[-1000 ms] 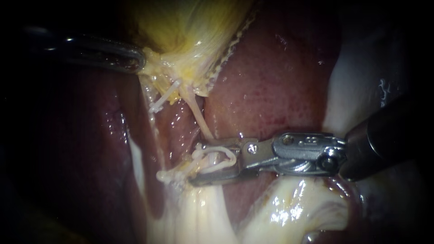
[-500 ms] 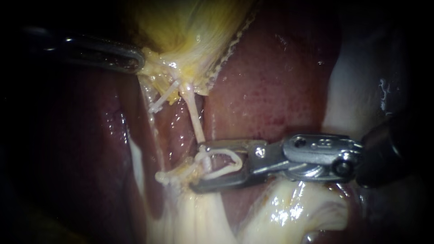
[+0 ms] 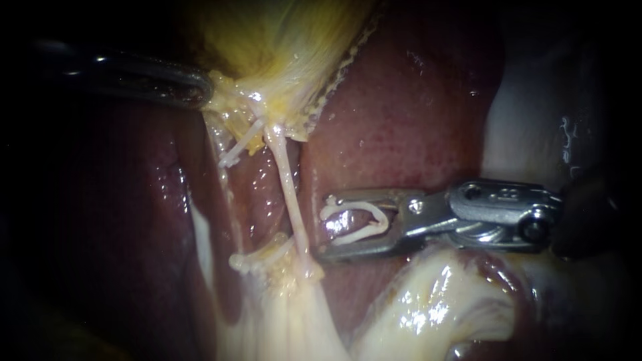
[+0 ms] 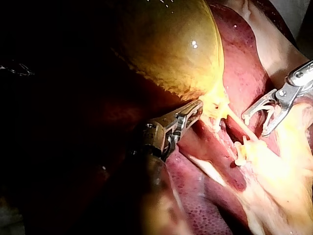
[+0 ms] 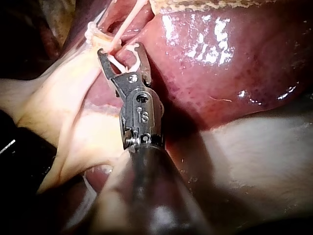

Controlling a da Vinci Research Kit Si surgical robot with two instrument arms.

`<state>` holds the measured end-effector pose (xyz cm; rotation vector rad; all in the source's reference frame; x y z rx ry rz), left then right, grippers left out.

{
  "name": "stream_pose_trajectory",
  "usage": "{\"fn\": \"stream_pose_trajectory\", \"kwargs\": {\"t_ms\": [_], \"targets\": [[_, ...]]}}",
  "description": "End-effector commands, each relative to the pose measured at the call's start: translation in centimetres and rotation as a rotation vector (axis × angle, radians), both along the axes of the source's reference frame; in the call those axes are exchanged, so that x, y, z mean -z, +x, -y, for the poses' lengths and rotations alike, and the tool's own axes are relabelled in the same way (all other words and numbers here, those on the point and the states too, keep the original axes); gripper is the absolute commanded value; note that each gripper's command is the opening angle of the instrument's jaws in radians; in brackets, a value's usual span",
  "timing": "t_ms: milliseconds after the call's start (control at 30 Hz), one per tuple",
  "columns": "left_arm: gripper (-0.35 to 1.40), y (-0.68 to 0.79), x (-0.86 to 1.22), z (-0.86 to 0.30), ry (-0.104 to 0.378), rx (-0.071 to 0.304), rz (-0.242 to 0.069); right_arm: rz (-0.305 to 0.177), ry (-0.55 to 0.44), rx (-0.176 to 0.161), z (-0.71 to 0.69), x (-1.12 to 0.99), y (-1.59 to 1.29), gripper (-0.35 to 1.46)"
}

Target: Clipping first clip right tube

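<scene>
Since a second ago my right instrument (image 3: pixel 324 227) has backed away from the right tube (image 3: pixel 287 194). Then its claw straddled the tube; now both tips sit just beside it on the side away from the left instrument, and the tube is out of the claw. The clip (image 3: pixel 361 235) has come back with the claw. It is unclosed and seated between the two halves, which touch it from both sides while standing wide apart. The tube itself is bare and now hangs straighter.

My left instrument (image 3: pixel 200 90) has not shifted. Its claw is closed narrow on the edge of the gallbladder (image 3: pixel 281 47), beside the tube's upper end.

The endoscope shows the gap between claw tips and tube. The right wrist view shows the right instrument (image 5: pixel 120 49) from behind: the tube (image 5: pixel 124 24) crosses just ahead of the claw's mouth, and I cannot tell there whether they touch. Only the left wrist view shows the whole rounded gallbladder (image 4: pixel 166 44), with the left instrument (image 4: pixel 190 115) biting its lower edge, the tube (image 4: pixel 234 122) running off it, and the right instrument (image 4: pixel 254 125) beyond the tube.

The tube's long axis runs steeply from the gallbladder's narrow end to pale fatty tissue (image 3: pixel 294 314), over the liver (image 3: pixel 401 120). The clip lies almost crosswise to it, its open end pointing at the tube and its bend toward the claw's hinge.
</scene>
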<state>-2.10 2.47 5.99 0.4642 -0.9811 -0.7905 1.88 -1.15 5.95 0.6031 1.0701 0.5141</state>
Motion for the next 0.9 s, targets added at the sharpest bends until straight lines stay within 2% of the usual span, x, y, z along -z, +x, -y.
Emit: {"fn": "stream_pose_trajectory", "kwargs": {"t_ms": [33,200,267,433,533,767,900], "targets": [[-0.35,0.00,-0.01,0.01,0.000,0.000,-0.001,0.001,0.007,0.003,0.00,-0.05,0.03,0.49],[-0.35,0.00,-0.02,0.01,-0.001,0.000,-0.001,-0.019,0.093,0.032,-0.02,-0.14,0.21,0.49],[-0.35,0.00,-0.02,0.01,-0.001,0.000,-0.001,-0.048,0.132,0.034,-0.01,-0.14,0.30,0.49],[-0.35,0.00,-0.03,0.00,-0.001,0.000,0.000,-0.151,0.218,0.016,0.04,-0.10,0.43,0.49],[-0.35,0.00,-0.03,0.00,-0.001,0.000,0.000,-0.188,0.237,0.025,0.07,-0.06,0.45,0.49],[-0.35,0.00,-0.03,0.00,-0.001,-0.001,0.000,-0.207,0.272,0.082,0.20,0.14,0.40,0.48],[-0.35,0.01,-0.03,0.00,-0.001,-0.001,0.000,-0.211,0.285,0.103,0.25,0.21,0.40,0.46]]}}
